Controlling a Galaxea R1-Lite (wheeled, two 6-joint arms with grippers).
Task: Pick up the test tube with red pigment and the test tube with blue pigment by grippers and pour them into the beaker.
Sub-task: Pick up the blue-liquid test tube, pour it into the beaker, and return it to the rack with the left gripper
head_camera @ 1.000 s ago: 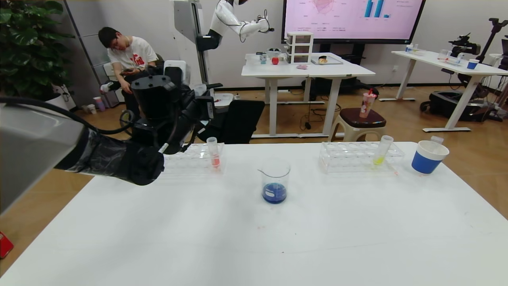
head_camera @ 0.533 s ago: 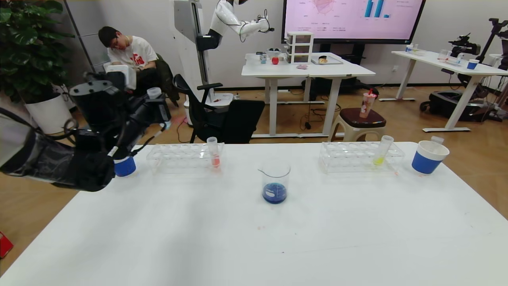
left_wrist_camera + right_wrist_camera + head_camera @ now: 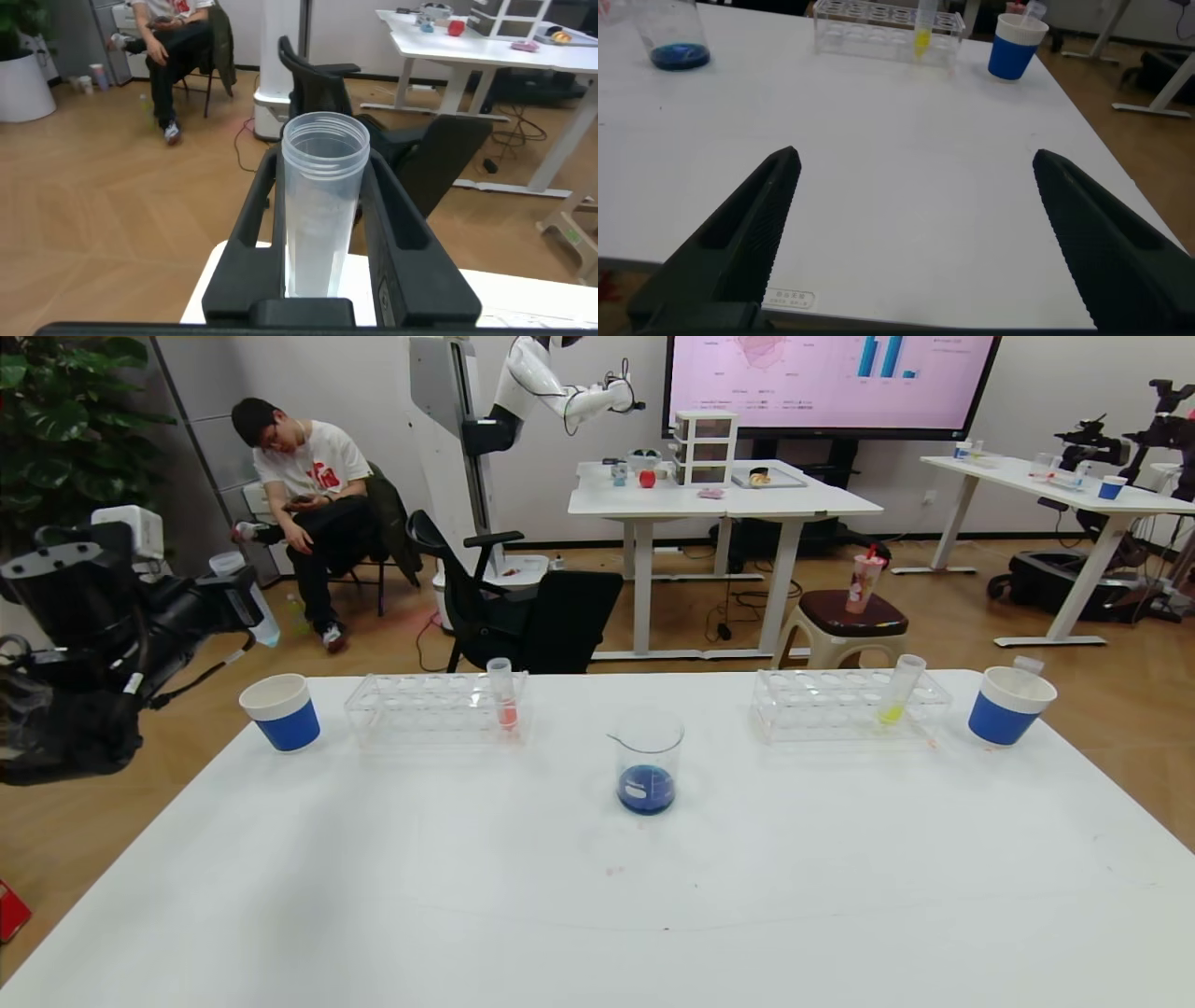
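Observation:
My left gripper is shut on the test tube with blue pigment, which is clear and looks almost empty. It holds the tube upright, off the table's left edge and above the floor. The left wrist view shows the tube between the fingers. The beaker stands at the table's middle with dark blue liquid in its bottom; it also shows in the right wrist view. The test tube with red pigment stands in the left rack. My right gripper is open and empty over the near right of the table.
A blue-and-white paper cup stands left of the left rack. The right rack holds a yellow-liquid tube, with another paper cup beside it. A black chair stands behind the table.
My left arm has swung left from over the left rack to beyond the table's left edge, carrying the tube. The left paper cup has come into view.

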